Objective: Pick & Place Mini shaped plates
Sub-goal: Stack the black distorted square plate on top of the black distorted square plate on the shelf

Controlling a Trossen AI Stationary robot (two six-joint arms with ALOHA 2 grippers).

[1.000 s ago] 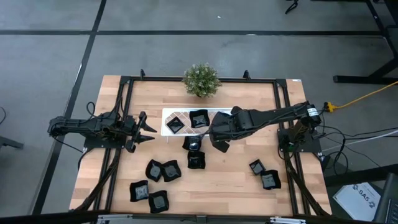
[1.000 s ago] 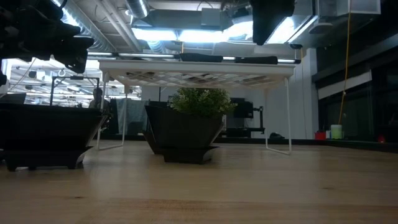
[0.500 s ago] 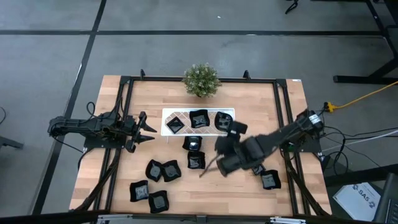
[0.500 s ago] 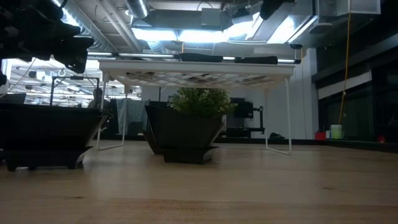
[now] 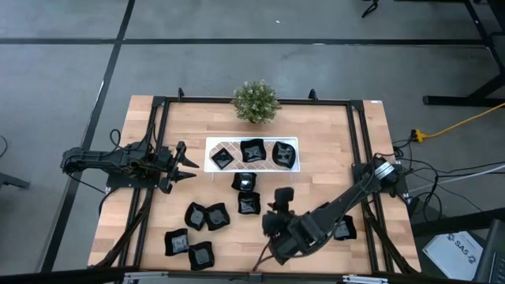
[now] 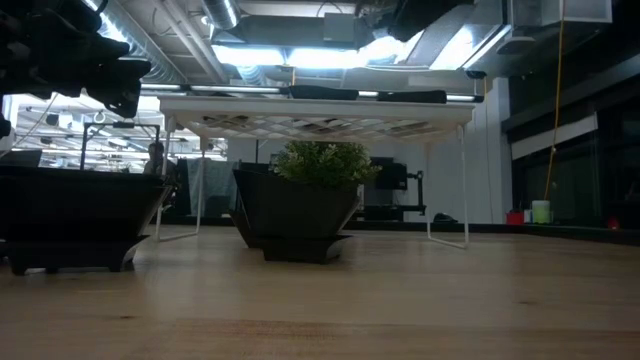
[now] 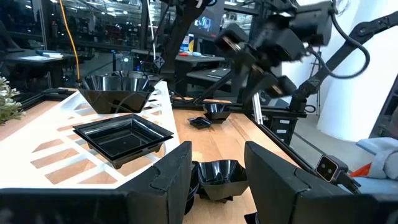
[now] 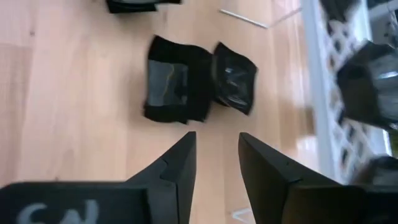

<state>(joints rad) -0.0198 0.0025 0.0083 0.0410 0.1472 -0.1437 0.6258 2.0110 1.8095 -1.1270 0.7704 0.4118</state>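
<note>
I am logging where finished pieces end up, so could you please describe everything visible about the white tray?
The white tray is a long rectangle with a brownish lattice pattern, lying flat at the table's far middle, just in front of the potted plant. The low view shows it raised on thin white wire legs. Three black mini plates sit on it in a row, filling most of its length. Neither gripper touches it; the left gripper waits off its left end.
</note>
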